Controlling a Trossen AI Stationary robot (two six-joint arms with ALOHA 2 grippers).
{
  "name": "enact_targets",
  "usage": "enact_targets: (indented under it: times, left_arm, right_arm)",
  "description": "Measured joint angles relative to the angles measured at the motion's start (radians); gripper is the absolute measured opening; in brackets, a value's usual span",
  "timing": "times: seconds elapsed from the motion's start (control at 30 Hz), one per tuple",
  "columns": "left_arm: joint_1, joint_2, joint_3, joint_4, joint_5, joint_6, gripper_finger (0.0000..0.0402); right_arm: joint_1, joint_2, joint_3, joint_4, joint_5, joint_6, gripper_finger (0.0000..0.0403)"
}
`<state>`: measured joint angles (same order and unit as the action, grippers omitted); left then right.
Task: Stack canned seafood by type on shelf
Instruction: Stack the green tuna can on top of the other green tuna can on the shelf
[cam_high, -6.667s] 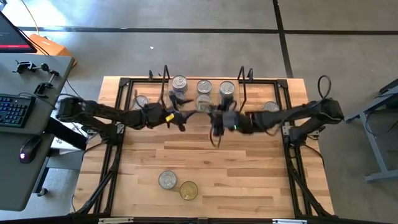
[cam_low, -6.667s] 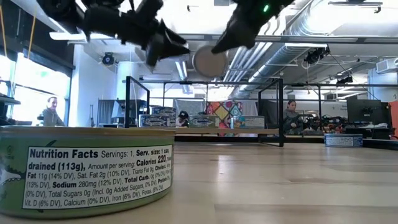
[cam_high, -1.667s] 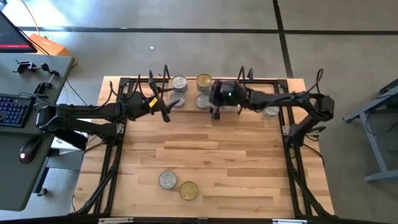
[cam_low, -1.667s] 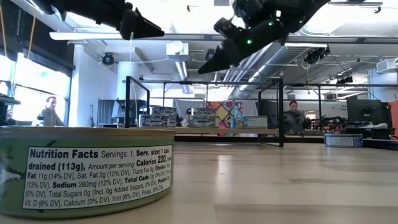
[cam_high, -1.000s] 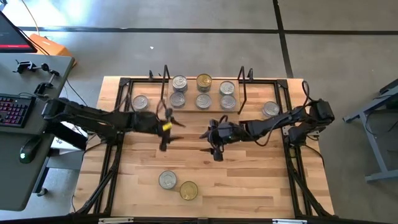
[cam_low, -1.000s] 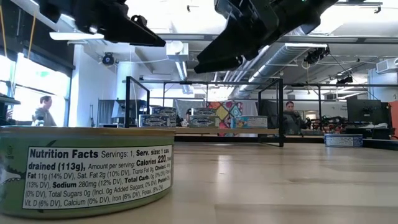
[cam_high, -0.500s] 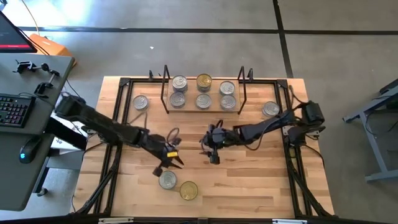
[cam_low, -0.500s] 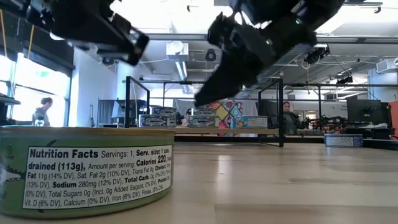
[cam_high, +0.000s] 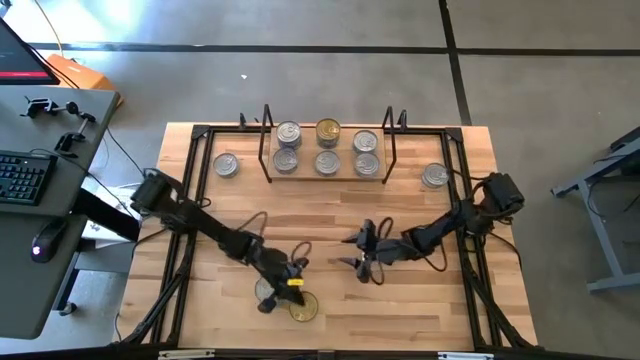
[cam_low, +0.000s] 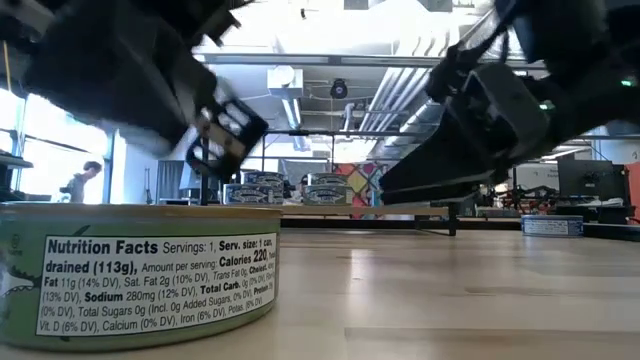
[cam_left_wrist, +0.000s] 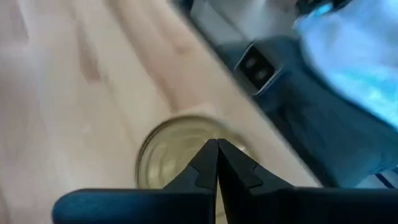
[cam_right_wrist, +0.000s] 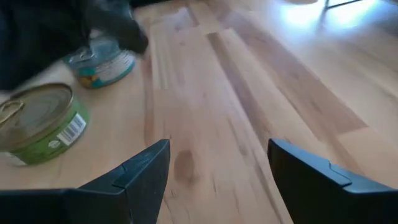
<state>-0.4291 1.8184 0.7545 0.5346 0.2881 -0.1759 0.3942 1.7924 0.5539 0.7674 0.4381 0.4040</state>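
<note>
Two tins lay at the near edge of the table, well apart from the rest: a silver-lidded tin (cam_high: 267, 290) and, a small gap from it, a gold-lidded tin (cam_high: 303, 307). Six more sat on the shelf (cam_high: 327, 176) at the far side in two rows, five silver and one gold, while two stray silver tins lay on the table, one beyond each of the shelf's wire ends.

The left gripper (cam_high: 285, 290) hung over the near pair with its fingers pressed together, gripping nothing; the left wrist view showed a tin lid just beyond the joined tips. The right gripper (cam_high: 360, 262) hovered near the table's middle, its jaws spread wide and empty.

With its fingers shut, the left gripper would likely shove or skid a tin rather than grasp it, perhaps knocking the neighbour toward the edge.

A second earlier, the left gripper had been mid-table with fingers apart; it had since swept down to the near tins and closed. The right gripper had drifted nearer too.
</note>
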Motion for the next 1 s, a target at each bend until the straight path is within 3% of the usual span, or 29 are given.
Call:
enact_targets:
  times: [0.3, 0.43, 0.57, 0.67, 0.83, 1.0]
  left_arm:
    - [0.096, 0.035, 0.070, -0.233, -0.056, 0.050, 0.0000]
    - [0.167, -0.010, 0.067, -0.302, -0.151, 0.152, 0.0000]
    - [0.211, -0.096, 0.062, -0.399, -0.311, 0.237, 0.0000]
    - [0.214, -0.167, 0.064, -0.413, -0.410, 0.287, 0.0000]
    - [0.197, -0.178, 0.064, -0.366, -0.431, 0.361, 0.0006]
    - [0.175, -0.103, 0.064, -0.342, -0.440, 0.474, 0.0057]
  right_arm:
    - [0.020, 0.000, -0.024, 0.033, 0.101, -0.056, 0.0261]
    - [0.005, 0.000, -0.019, 0.034, 0.112, -0.071, 0.0261]
    - [-0.016, 0.000, -0.019, 0.028, 0.112, -0.071, 0.0261]
    - [-0.032, 0.000, -0.019, 0.022, 0.111, -0.072, 0.0261]
    - [-0.058, 0.000, -0.019, 0.017, 0.111, -0.072, 0.0261]
    - [-0.082, 0.000, -0.019, 0.016, 0.109, -0.072, 0.0261]
